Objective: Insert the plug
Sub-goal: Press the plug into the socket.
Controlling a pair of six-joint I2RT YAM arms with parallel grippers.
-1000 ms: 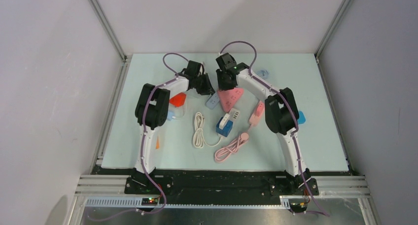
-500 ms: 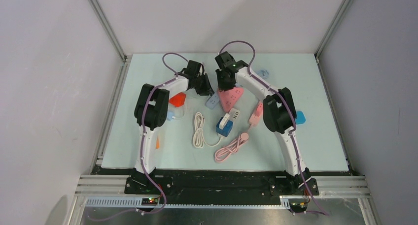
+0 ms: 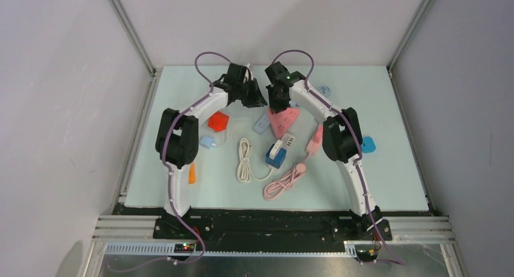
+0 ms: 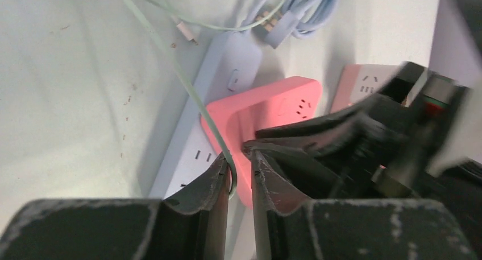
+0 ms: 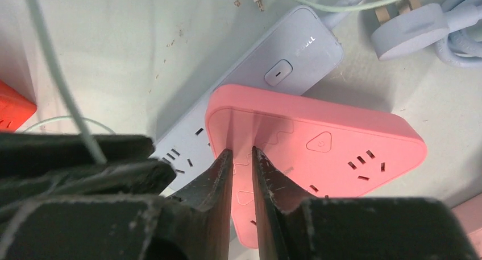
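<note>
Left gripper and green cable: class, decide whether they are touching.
Touching. The left wrist view shows the green cable pinched between the left gripper's fingers.

Surface [image 3: 394,174]: pale green, walled in on three sides.
Left gripper [image 3: 257,101]: at the far middle, above the far end of the light blue power strip [image 3: 262,125].
Right gripper [image 3: 278,106]: just beside the left one, over the far edge of the pink triangular power strip [image 3: 285,120]. The fingers are too small to judge.
Centre: blue-and-white cube adapter [image 3: 276,154] touching a white strip [image 3: 289,142].
White cable [image 3: 244,160]: coiled, left of the cube.
Pink cable [image 3: 283,182]: coiled, nearer the bases. It leads to a narrow pink strip [image 3: 315,139].
Left side: red-orange adapter [image 3: 218,121], orange piece [image 3: 192,174].
</note>
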